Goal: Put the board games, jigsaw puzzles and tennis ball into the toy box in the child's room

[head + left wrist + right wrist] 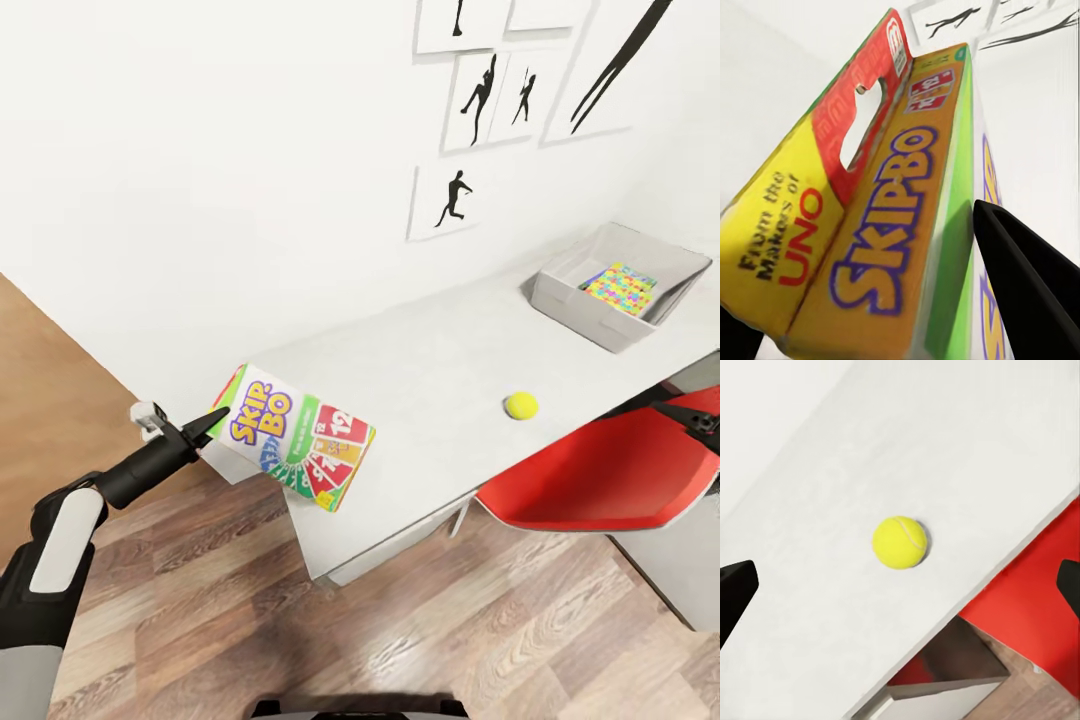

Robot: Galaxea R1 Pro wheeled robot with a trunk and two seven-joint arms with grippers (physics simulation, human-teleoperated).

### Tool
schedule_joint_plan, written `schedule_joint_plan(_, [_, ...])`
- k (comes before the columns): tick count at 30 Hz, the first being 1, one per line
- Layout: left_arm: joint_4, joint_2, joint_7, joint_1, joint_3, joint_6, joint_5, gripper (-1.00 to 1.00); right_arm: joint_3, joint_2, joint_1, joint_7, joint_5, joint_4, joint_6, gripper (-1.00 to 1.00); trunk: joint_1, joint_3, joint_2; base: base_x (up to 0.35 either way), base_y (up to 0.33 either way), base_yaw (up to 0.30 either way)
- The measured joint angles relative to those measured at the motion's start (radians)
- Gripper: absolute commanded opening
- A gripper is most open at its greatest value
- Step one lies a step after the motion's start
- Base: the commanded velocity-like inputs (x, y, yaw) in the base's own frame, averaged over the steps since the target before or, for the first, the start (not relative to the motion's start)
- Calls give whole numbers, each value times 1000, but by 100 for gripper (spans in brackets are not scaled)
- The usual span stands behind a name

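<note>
My left gripper (215, 415) is shut on the left end of the Skip-Bo board game (300, 440), which is held tilted over the left end of the white table (430, 350). In the left wrist view the Skip-Bo box (885, 225) sits between my dark fingers (1035, 285). The yellow tennis ball (521, 405) lies on the table near its front edge. My right gripper (700, 415) hovers open to the right of the ball, above the chair. The right wrist view has the ball (900, 541) ahead of the wide-apart fingertips (735, 592). The grey toy box (600, 300) stands at the table's far right with a colourful jigsaw puzzle (620, 288) inside.
A red chair (600, 480) is pushed under the table's front right, below my right arm. The white wall behind the table carries black silhouette pictures (455, 200). Wooden floor (300, 640) lies in front of and to the left of the table.
</note>
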Motion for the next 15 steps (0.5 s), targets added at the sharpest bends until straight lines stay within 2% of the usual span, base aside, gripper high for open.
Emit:
schedule_joint_plan(9, [-47, -8, 1, 7, -9, -1, -3, -100, -2, 0, 0, 11, -1, -1, 0, 100, 0, 12, 0, -36, 0, -140])
schedule_joint_plan(14, [-86, -16, 9, 9, -64, -1, -6, -100, -1, -2, 1, 92, -1, -1, 0, 100, 0, 19, 0, -9, 0, -134])
schedule_joint_plan(15, [-86, -16, 9, 9, -64, -2, -6, -100, -1, -2, 1, 92, 0, -1, 0, 100, 0, 21, 0, -5, 0, -132])
